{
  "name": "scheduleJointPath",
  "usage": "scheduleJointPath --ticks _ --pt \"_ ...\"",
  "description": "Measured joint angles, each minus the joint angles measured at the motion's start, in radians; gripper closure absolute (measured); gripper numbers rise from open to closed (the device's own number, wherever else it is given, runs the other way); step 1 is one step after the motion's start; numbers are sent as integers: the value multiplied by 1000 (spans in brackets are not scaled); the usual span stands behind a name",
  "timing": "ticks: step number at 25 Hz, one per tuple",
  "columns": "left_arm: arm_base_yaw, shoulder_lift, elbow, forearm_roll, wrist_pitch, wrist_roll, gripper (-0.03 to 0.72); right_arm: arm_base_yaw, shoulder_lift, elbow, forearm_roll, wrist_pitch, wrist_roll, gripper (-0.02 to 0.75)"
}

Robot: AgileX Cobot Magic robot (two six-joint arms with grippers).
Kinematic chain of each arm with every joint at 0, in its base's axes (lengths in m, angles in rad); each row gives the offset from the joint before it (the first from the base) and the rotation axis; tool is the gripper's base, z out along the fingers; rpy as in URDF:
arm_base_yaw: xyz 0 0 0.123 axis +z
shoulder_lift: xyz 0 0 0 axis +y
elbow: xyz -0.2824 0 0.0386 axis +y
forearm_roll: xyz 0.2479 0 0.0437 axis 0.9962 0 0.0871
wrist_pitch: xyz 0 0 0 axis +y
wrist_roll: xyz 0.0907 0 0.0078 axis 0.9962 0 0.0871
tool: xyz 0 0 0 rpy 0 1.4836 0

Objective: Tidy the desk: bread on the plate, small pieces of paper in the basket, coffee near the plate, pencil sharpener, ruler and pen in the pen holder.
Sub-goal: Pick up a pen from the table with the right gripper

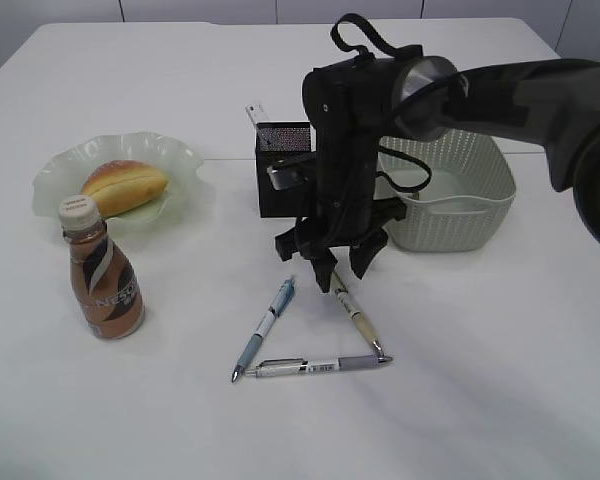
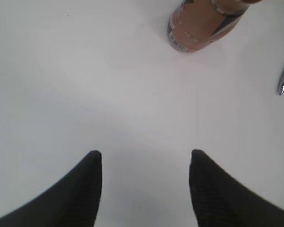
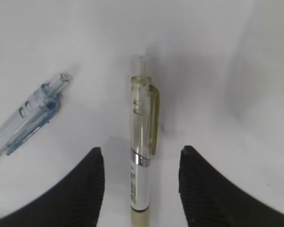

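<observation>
In the exterior view, the bread (image 1: 123, 187) lies on the plate (image 1: 176, 158) at left of frame, and the coffee (image 1: 99, 282) stands just below the plate at lower left, so those two steps appear complete. The pen holder (image 1: 281, 172) stands at centre with the ruler (image 1: 256, 116) protruding from its top, and the basket (image 1: 450, 195) sits to its right. Three pens form a triangle at lower centre: a blue pen (image 1: 265, 327), a grey pen (image 1: 315, 366) and a yellow pen (image 1: 357, 317). The right gripper (image 1: 341, 268) hangs directly over the upper end of the yellow pen, jaws apart; the step in hand is judged to be the pen pick-up. In the left wrist view, the left gripper (image 2: 146, 165) is spread and empty over bare desk (image 2: 85, 85), with the coffee base at the upper edge of frame. In the right wrist view, the yellow pen runs vertically at centre frame, its barrel lying between the parted fingertips (image 3: 95, 163) without visible contact; the blue pen lies at left of frame. The next move calls for a short descent, closure across the barrel, and a lift clear of the adjacent pens before transfer to the pen holder.
</observation>
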Motion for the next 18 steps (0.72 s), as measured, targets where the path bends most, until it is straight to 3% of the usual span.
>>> scheduleJointPath --ticks 18 --pt "0 0 0 -2 -1 0 255 0 20 0 -16 -4 0 362"
